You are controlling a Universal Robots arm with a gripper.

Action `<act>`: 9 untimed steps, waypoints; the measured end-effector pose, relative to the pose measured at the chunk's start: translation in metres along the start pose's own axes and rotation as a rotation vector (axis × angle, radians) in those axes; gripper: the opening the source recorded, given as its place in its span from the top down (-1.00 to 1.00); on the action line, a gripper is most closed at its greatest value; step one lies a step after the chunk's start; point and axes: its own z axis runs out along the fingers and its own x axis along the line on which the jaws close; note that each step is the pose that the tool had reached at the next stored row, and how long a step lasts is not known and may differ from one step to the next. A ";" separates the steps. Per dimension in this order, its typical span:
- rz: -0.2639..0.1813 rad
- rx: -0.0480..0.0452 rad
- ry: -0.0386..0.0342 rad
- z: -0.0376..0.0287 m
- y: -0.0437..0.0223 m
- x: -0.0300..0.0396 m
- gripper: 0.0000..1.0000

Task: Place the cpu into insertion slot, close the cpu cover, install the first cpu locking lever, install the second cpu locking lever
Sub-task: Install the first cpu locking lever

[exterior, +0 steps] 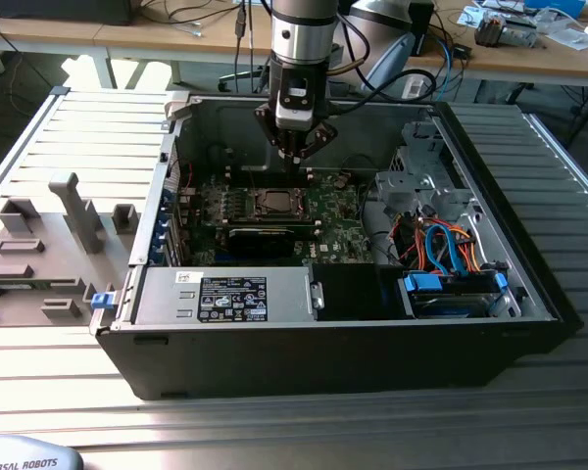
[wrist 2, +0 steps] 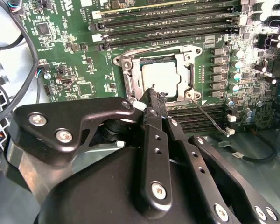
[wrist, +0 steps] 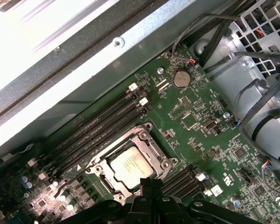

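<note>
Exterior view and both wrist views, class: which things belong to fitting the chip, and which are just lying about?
Job in hand: chip; cover frame; lever; gripper.
Lying about: memory slots; coin battery; orange cables; grey holders.

In the exterior view, the ribbed grey metal table (exterior: 88, 113) is struck by hard daylight at ten o'clock of the open black computer case (exterior: 323, 357), whose inside is shaded. In the second wrist view, the flat silver-grey square cpu (wrist 2: 161, 77) is washed pale by glare.
</note>
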 end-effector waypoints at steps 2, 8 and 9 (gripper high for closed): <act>-0.003 -0.0001 -0.0002 0.0000 0.0000 0.0000 0.79; -0.013 -0.0006 -0.0008 0.0000 0.0000 0.0000 0.79; -0.015 -0.0007 -0.0009 0.0000 0.0000 0.0000 0.79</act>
